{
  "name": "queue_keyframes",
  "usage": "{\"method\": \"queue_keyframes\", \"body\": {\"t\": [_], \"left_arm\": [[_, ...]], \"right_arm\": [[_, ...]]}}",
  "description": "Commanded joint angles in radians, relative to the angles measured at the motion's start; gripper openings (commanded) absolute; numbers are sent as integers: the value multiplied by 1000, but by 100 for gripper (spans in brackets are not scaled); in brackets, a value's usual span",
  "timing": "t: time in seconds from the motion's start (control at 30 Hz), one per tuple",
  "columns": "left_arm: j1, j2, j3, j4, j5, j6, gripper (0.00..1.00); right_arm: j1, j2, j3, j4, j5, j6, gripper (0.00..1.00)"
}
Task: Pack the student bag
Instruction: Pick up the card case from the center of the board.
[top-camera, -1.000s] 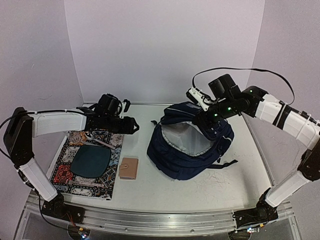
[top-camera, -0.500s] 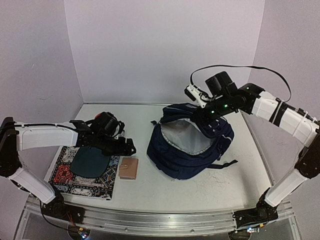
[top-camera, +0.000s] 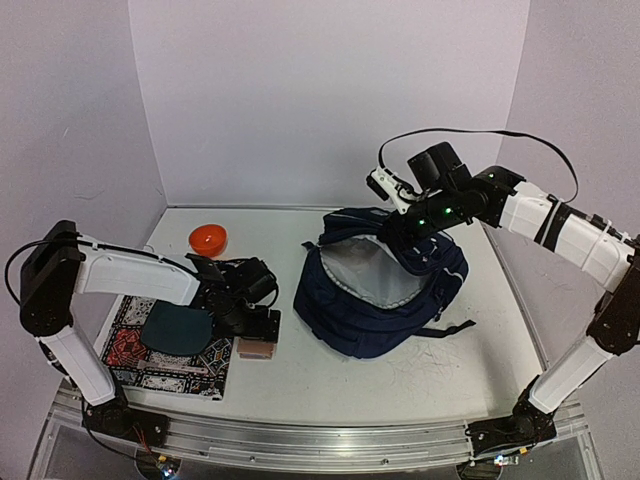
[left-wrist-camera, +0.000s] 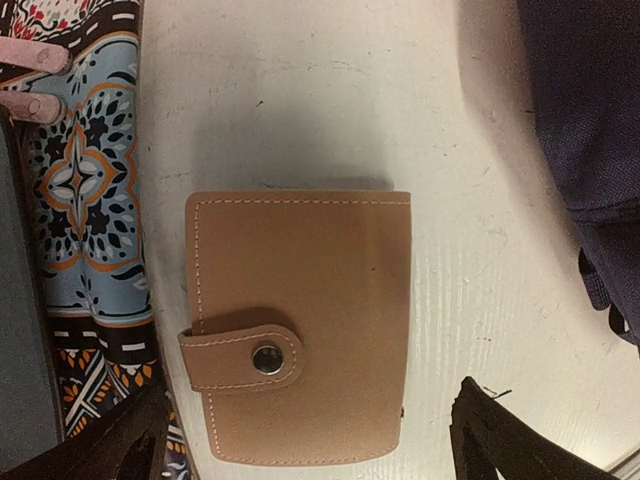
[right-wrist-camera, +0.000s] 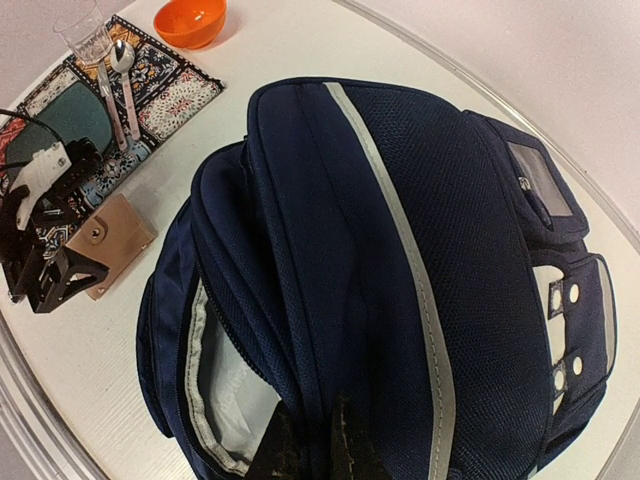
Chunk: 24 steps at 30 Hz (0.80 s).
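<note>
The white bench (top-camera: 400, 380) sits between lilac walls, and on it lies the student bag (top-camera: 370, 310), mouth gaping. Our right hand (top-camera: 405, 228) is clenched on the rim fabric at the bag's far side. Our left hand (top-camera: 252, 328) hangs spread over the tan wallet (left-wrist-camera: 300, 325), just left of the bag. We judge the flat wallet may skid from the fingers, or the pinched rim may slip and the mouth sag shut.

No legible text, brand or number in any view. Grey label (right-wrist-camera: 541, 182) on the student bag (right-wrist-camera: 400, 260): unreadable. Tan wallet (left-wrist-camera: 300, 320): no marking shows.
</note>
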Motion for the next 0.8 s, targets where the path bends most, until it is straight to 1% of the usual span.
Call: {"method": "queue_keyframes", "body": {"t": [0.0,0.13,0.33,0.53,0.77], "left_arm": [[-21,44,72,-34,-41,-58,99],[-34,90,95,-34,-39,-66,99],[-35,144,81,-34,-54,-75,99],[-35,106,54,-46,-95,-94,99],[-35,87,21,-69,-103,-133,99]], "right_arm": [[4,-25,46,175,-18,16,0],[4,-25,38,180,-21,18,0],[4,-25,35,184,-23,21,0],[4,-25,33,186,-24,20,0],[4,-20,33,190,-32,20,0]]}}
